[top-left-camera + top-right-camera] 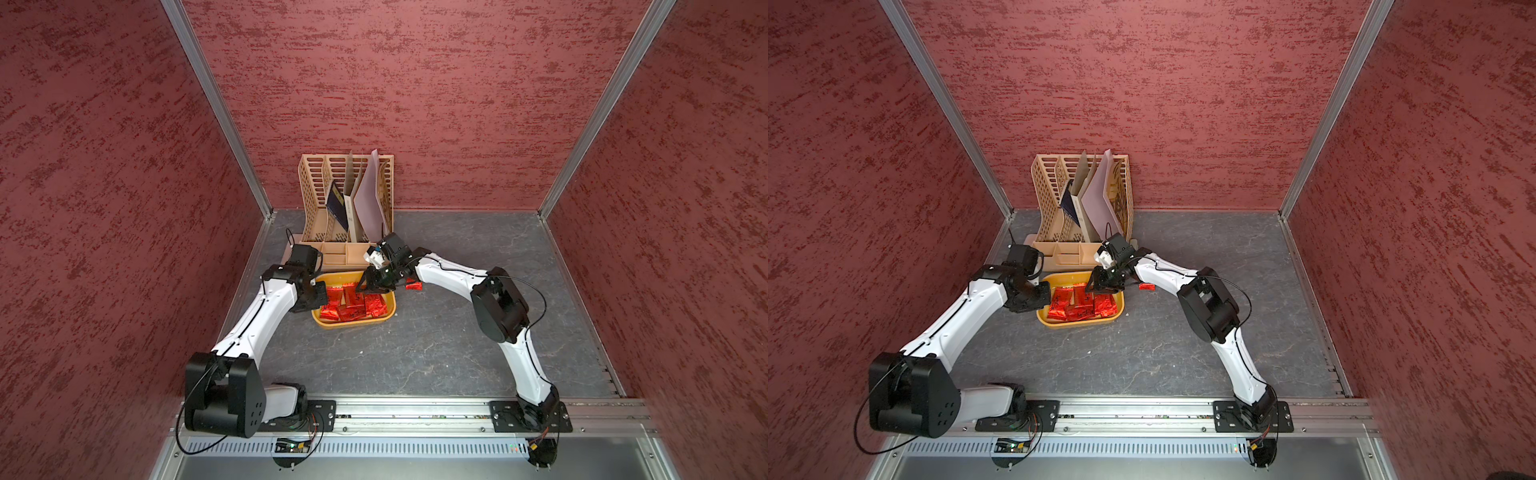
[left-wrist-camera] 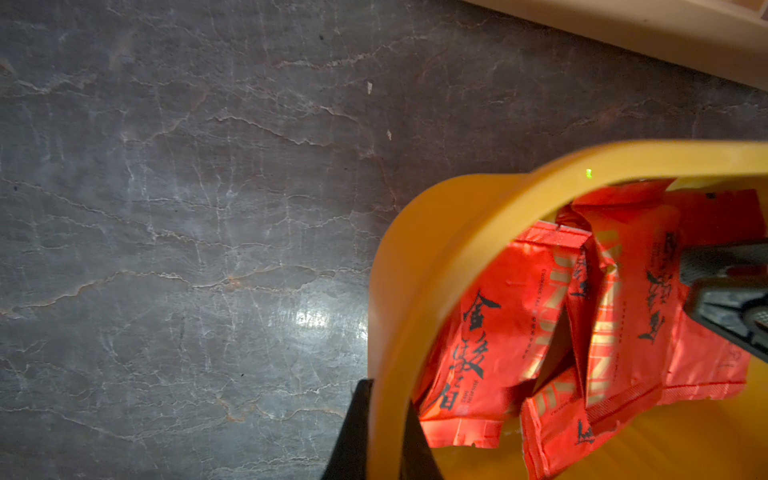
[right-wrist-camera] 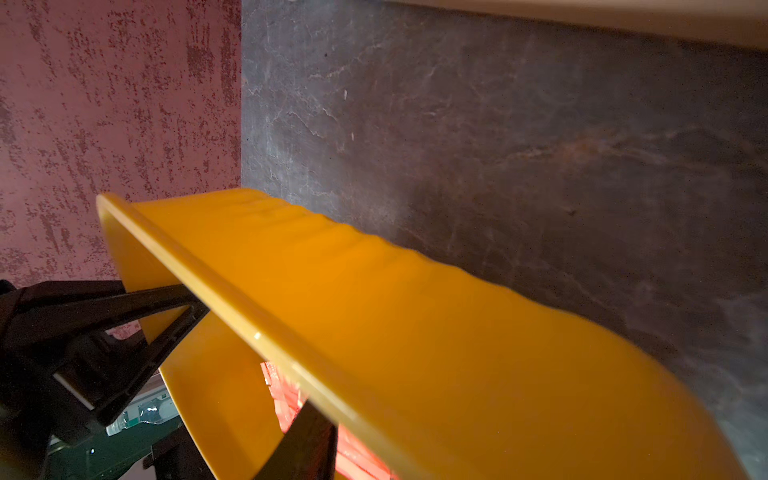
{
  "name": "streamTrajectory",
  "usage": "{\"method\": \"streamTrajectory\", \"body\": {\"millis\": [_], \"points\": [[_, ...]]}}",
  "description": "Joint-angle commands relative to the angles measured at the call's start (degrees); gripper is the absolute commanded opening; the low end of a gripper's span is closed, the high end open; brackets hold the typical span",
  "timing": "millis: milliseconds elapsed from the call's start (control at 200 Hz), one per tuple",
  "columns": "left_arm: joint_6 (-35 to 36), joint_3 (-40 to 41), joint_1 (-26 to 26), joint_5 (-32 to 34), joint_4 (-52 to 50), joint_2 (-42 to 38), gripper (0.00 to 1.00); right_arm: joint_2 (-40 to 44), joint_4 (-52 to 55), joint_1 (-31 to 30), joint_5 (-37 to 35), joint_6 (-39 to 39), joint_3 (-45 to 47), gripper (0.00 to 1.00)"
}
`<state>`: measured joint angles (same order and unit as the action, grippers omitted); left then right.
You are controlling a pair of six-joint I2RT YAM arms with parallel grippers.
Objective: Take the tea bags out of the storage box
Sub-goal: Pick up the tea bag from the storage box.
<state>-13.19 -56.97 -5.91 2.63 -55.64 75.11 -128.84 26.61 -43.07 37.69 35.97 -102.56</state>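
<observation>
While the left gripper point(image 2: 386, 395) clamps the rim of the shallow mustard-yellow plastic storage box point(image 2: 457, 216), a finger each side, the right gripper point(image 1: 365, 286) dips in at the tub's upper right corner — its gap I cannot tell. Shiny red foil tea bags point(image 2: 490, 332) lie overlapped inside, centre frame; one loose red sachet point(image 1: 413, 286) lies on the grey stone-look table point(image 1: 415, 353) just right of the tub. Best nip the topmost bag by a free edge, tub braced. Left arm point(image 1: 266, 307) reaches in from lower left, right arm point(image 1: 449, 270) from lower right — elbows out, wrists bent down.
</observation>
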Motion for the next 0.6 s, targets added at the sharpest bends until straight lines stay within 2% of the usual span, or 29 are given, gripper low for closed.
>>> {"method": "streamTrajectory", "body": {"millis": [0,175,296,596], "points": [[-0.03,0.06,-0.22,-1.82,1.88,-0.05,0.0,-2.28,1.51,-1.18,-0.4,-0.52,-1.63,0.38],[-0.04,0.1,-0.28,-1.82,2.02,0.11,0.0,-2.8,1.64,-1.34,-0.42,-0.46,-2.37,0.32],[-0.08,0.03,-0.24,-1.8,1.96,0.25,0.0,-2.15,1.49,-1.47,-0.23,-0.38,-2.35,0.25],[-0.08,0.05,-0.24,-1.58,1.93,0.55,0.0,2.9,0.83,-1.49,0.64,0.51,-1.6,0.0]]}}
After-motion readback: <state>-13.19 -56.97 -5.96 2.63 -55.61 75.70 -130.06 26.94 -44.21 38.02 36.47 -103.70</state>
